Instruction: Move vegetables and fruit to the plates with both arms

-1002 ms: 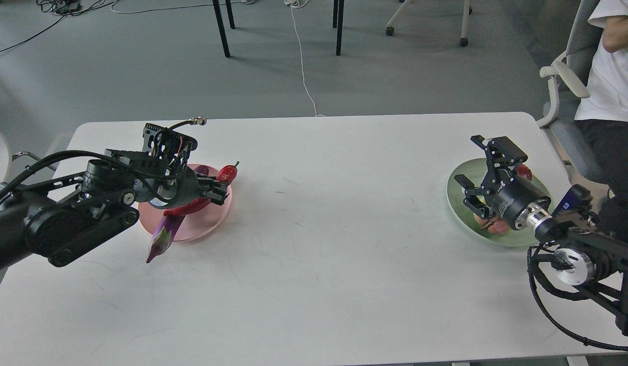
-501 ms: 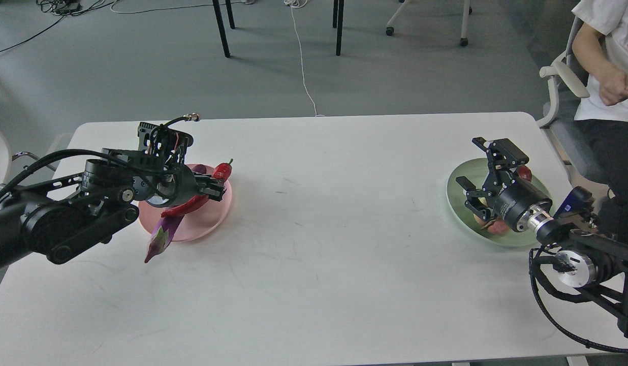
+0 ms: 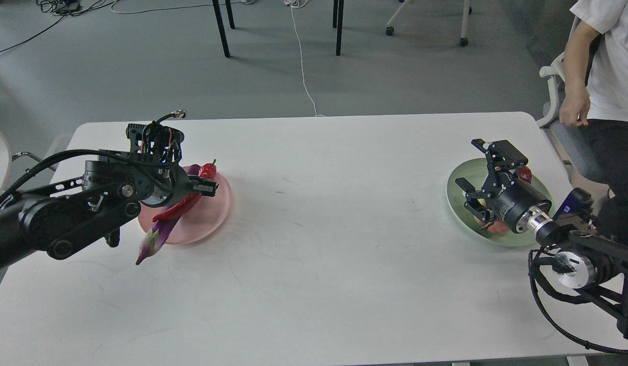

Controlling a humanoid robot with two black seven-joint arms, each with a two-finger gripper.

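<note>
The salmon pink plate (image 3: 212,213) sits at the table's left. The red chili pepper (image 3: 208,171) lies slanted across it, over the purple eggplant (image 3: 159,234), whose calyx end hangs off the plate's front rim. My left gripper (image 3: 212,187) is low over the plate and looks shut on the chili's middle. The mint green plate (image 3: 452,195) sits at the right. It holds the dark red pomegranate (image 3: 523,174) and the pink-blushed apple-like fruit (image 3: 493,226), both partly hidden by my right arm. My right gripper (image 3: 471,168) is open and empty above this plate.
A seated person (image 3: 603,76) in a white shirt is at the table's right edge, one hand hanging near the far corner. Chair and table legs (image 3: 339,30) and a white cable lie on the floor beyond the white table (image 3: 319,229).
My left gripper has drawn back to the left with the chili, and the eggplant has shifted left with it. The right gripper has barely moved. The person's arm has dropped.
</note>
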